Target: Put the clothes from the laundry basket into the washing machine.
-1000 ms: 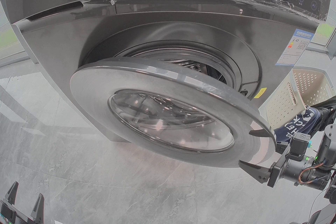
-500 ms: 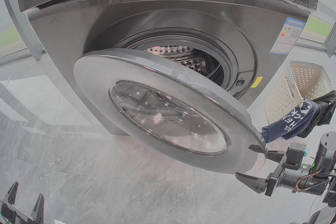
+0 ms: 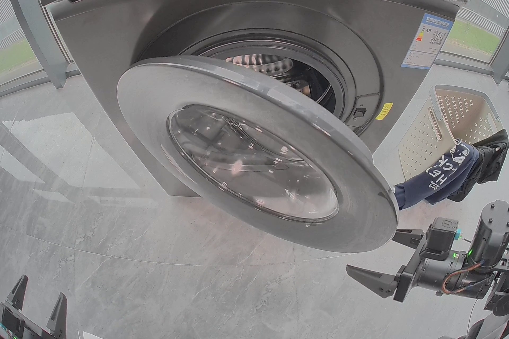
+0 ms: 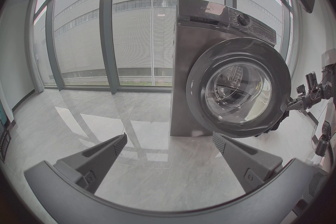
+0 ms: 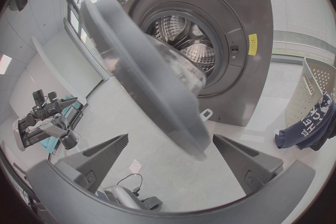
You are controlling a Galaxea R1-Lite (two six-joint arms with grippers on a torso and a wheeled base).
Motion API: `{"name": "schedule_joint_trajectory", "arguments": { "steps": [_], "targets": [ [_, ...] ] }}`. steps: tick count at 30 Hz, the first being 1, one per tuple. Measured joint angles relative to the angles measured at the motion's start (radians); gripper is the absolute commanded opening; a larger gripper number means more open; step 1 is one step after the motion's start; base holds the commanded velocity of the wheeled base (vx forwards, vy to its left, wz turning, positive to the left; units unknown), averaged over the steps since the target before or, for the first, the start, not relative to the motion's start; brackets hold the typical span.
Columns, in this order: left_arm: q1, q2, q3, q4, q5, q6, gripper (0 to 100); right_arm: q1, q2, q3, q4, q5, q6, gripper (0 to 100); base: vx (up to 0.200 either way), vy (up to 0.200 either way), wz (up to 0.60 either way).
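Right by the washing machine (image 3: 106, 54) door (image 3: 148, 107), my right tool (image 3: 386, 256) hangs released; my left tool (image 3: 37, 300) is released too, well away from it; clothes (image 3: 440, 178) drape over the laundry basket (image 3: 424, 139) beside the machine.

Drum (image 3: 261, 62) (lower part) behind door (image 3: 249, 154)

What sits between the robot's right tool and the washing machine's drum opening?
The open door stands between the right tool and the drum opening, its rim near the open tool. The head view and right wrist view both show it.
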Motion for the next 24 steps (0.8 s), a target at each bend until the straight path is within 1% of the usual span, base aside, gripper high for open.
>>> {"name": "schedule_joint_trajectory", "arguments": {
  "steps": [4, 8, 13, 17, 24],
  "targets": [
    [0.000, 0.000, 0.000, 0.000, -0.001, 0.000, 100, 0.019, 0.004, 0.034, -0.017, 0.001, 0.008, 100, 0.000, 0.000, 0.00],
    [0.000, 0.000, 0.000, 0.000, 0.000, 0.000, 100, 0.019, 0.001, 0.082, -0.013, 0.002, -0.001, 100, 0.000, 0.000, 0.00],
    [0.000, 0.000, 0.000, 0.000, 0.000, 0.000, 100, 0.007, -0.013, 0.105, 0.044, -0.006, -0.001, 100, 0.000, 0.000, 0.00],
    [0.000, 0.000, 0.000, 0.000, 0.000, 0.000, 100, -0.051, -0.019, 0.108, 0.056, -0.008, -0.006, 100, 0.000, 0.000, 0.00],
    [0.000, 0.000, 0.000, 0.000, 0.000, 0.000, 100, -0.228, -0.018, 0.109, 0.052, -0.004, -0.031, 100, 0.000, 0.000, 0.00]
  ]
}}
